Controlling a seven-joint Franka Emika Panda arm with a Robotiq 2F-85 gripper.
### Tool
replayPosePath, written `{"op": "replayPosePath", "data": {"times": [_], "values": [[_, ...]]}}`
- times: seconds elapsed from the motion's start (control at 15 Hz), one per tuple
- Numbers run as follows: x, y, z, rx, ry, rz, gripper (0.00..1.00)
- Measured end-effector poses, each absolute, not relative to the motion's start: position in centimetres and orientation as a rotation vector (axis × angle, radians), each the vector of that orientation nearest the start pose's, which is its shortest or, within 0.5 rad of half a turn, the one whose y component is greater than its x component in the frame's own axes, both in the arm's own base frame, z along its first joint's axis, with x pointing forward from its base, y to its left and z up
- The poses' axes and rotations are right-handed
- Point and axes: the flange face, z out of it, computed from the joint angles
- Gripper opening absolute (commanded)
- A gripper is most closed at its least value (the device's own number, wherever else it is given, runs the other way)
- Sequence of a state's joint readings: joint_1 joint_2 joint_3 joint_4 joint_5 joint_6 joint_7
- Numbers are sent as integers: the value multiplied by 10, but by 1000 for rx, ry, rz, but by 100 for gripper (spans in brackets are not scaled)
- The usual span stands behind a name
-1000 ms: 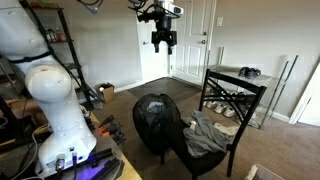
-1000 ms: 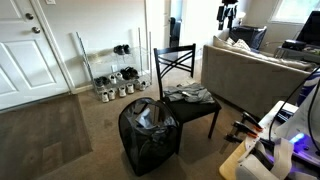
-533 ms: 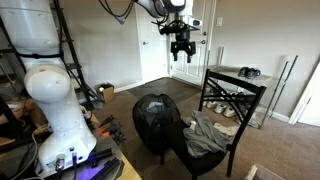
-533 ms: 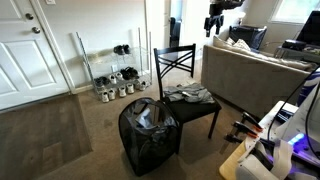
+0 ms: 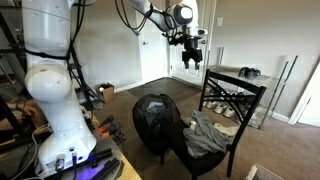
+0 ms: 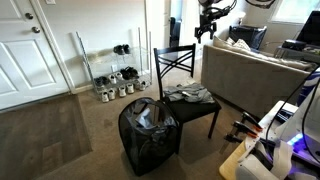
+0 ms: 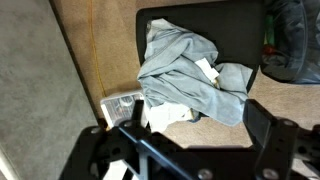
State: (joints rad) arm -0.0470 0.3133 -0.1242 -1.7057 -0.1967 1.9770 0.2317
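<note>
Wrist view: a heap of grey clothes [image 7: 185,75] is seen from above, lying on the black seat of a chair [image 7: 235,18].
Gripper [image 5: 190,58]: held high in the air, above the chair back; two blurred dark fingers [image 7: 268,140] are seen spread apart, nothing gripped between them.
Clothes: found well below the gripper, untouched, draped over the chair seat.
Basket [image 5: 155,120]: black mesh, set on the carpet just left of the chair.
Shoe rack [image 6: 115,75]: placed by the far wall.
</note>
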Motion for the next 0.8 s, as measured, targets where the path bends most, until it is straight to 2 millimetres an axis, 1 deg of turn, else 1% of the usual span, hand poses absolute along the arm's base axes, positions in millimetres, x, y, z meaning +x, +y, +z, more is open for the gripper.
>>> {"op": "replayPosePath", "data": {"times": [0.13,0.33,0.53,0.67,0.8], "values": [[634,-112,389,-3308,524,174,100],[640,-106,354,-3223,444,374,100],[648,-112,326,-3135,400,466,100],[652,-120,317,-3089,383,503,100],[656,-126,315,-3069,378,510,100]]}}
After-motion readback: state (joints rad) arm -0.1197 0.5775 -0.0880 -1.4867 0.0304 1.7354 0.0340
